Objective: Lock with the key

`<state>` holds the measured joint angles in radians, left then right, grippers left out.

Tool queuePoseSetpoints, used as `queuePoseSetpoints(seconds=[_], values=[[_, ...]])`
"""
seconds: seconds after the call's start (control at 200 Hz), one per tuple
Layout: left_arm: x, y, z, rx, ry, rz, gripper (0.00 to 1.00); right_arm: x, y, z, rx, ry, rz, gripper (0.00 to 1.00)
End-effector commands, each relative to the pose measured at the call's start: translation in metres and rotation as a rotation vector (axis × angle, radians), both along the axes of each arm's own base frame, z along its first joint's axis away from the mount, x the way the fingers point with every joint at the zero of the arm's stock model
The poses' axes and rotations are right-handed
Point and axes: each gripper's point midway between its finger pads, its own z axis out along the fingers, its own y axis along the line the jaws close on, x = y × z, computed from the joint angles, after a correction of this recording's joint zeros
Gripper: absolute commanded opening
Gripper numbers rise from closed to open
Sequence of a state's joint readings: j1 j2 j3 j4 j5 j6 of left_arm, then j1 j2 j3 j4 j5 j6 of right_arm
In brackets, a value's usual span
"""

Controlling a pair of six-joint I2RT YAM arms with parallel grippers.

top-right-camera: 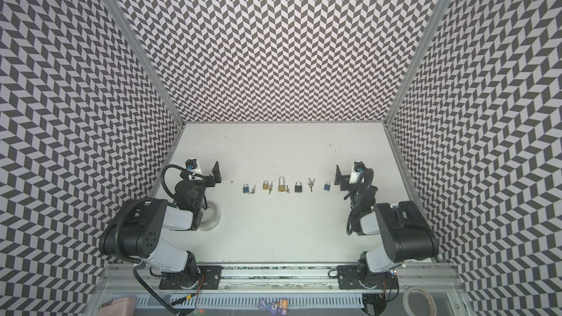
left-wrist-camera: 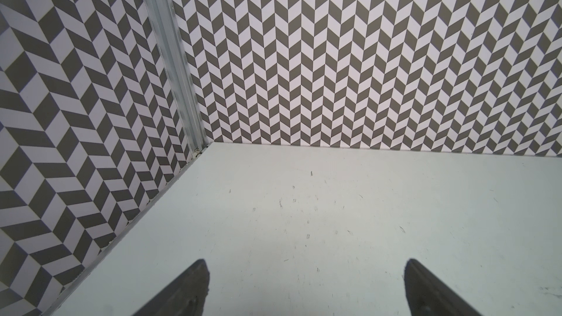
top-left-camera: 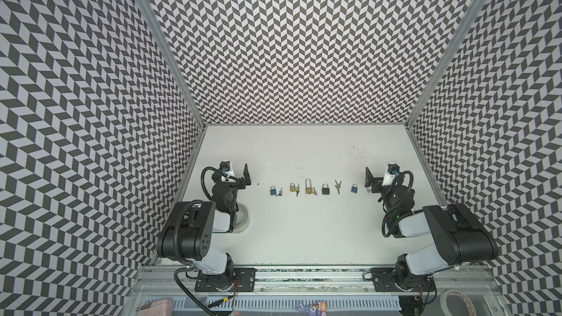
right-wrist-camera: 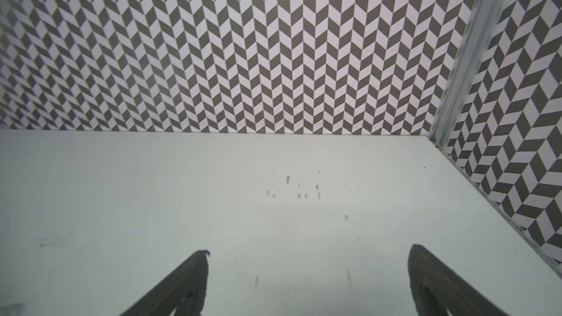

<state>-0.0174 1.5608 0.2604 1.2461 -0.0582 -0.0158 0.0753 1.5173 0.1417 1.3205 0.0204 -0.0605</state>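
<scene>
A row of padlocks and keys lies across the middle of the white table (top-left-camera: 304, 232) in both top views. From left there is a blue padlock (top-left-camera: 272, 190), a brass padlock (top-left-camera: 292, 187), a long-shackled brass padlock (top-left-camera: 308, 186), a black padlock (top-left-camera: 325, 189), a pair of keys (top-left-camera: 337, 186) and another blue padlock (top-left-camera: 354, 188). Small keys (top-left-camera: 279, 192) lie beside the locks. My left gripper (top-left-camera: 235, 177) (left-wrist-camera: 305, 262) stands open and empty at the row's left end. At the right end my right gripper (top-left-camera: 380, 179) (right-wrist-camera: 308, 249) is open and empty too. Both wrist views show only bare table.
A clear tape roll (top-left-camera: 243, 218) sits on the table under the left arm. Patterned walls close the table at the back and both sides. Below the front rail lie another tape roll (top-left-camera: 456, 302) and a purple toy (top-left-camera: 311, 307).
</scene>
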Motion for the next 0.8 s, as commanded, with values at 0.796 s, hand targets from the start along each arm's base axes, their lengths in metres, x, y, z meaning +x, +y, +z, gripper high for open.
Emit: queuePoseSetpoints(seconds=[0.796], values=[[-0.001,0.001,0.002,0.013,-0.006,0.003,1.00,0.018,-0.026,0.017,0.053,-0.063,-0.181,1.00]])
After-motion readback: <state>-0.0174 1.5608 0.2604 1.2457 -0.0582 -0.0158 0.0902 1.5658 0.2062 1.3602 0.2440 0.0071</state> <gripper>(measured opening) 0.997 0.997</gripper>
